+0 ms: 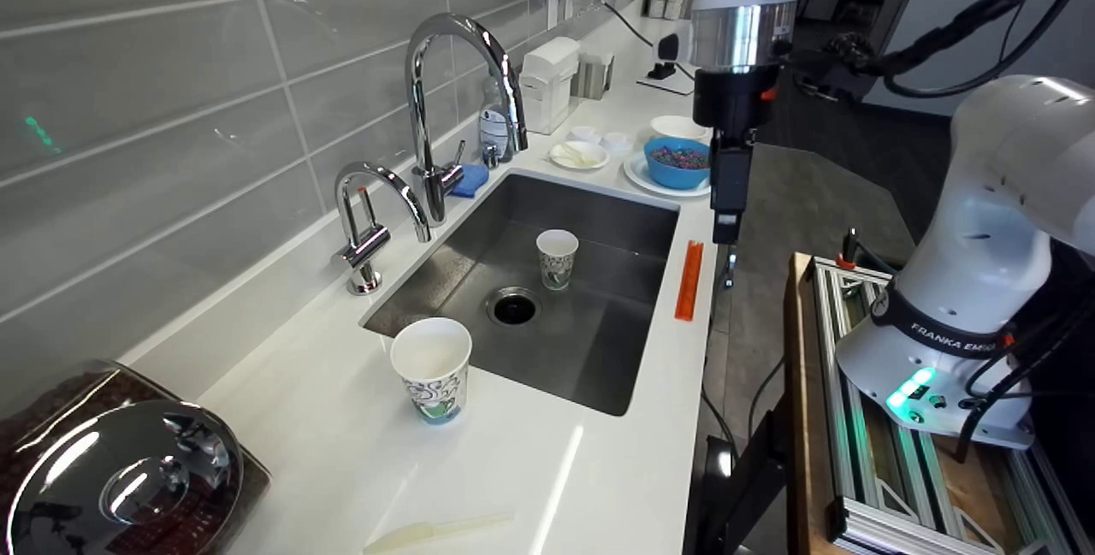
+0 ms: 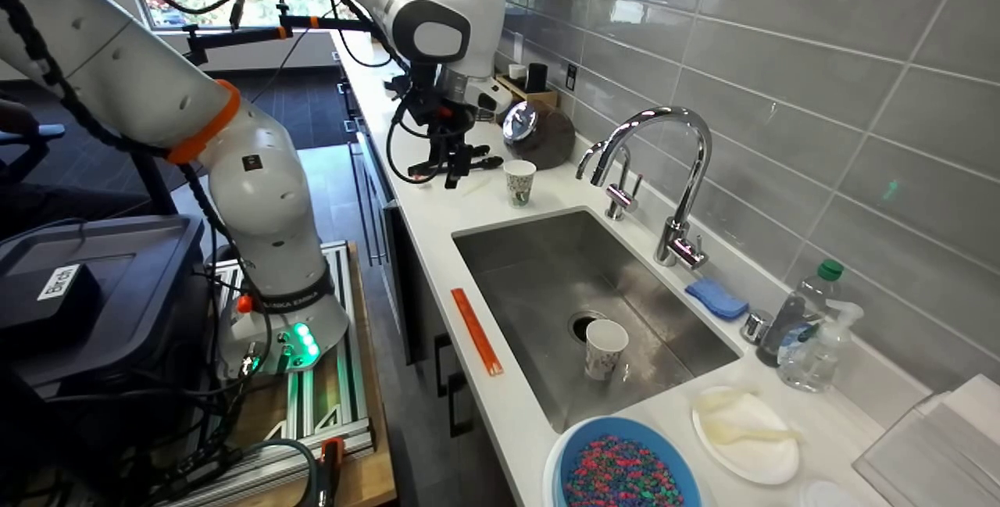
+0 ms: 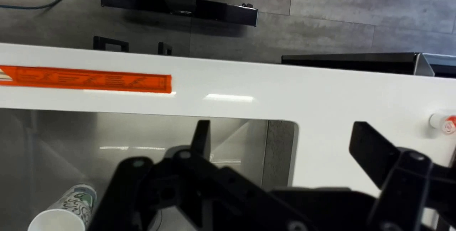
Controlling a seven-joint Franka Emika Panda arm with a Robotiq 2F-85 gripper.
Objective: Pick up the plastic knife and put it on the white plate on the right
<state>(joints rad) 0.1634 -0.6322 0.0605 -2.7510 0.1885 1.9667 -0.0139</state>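
The pale plastic knife (image 1: 436, 529) lies on the counter near the bottom of an exterior view. It shows only faintly in an exterior view (image 2: 475, 188), close to my gripper (image 2: 453, 171). It is out of sight in the wrist view. The small white plate (image 1: 600, 160) stands past the sink with pale cutlery on it, and also shows in an exterior view (image 2: 769, 469). The wrist view does not show the plate. My gripper (image 3: 281, 129) is open and empty, its fingers wide apart, above the counter. It appears side-on in an exterior view (image 1: 727, 226).
Paper cups stand on the counter (image 1: 432, 367) and in the sink (image 1: 556, 260). An orange packet (image 1: 689, 281) lies on the front edge. A blue bowl (image 1: 676, 163) sits on a larger plate. Tall faucet (image 1: 466, 29), bean jar (image 1: 128, 487), and red-tipped white object (image 3: 440, 122) are nearby.
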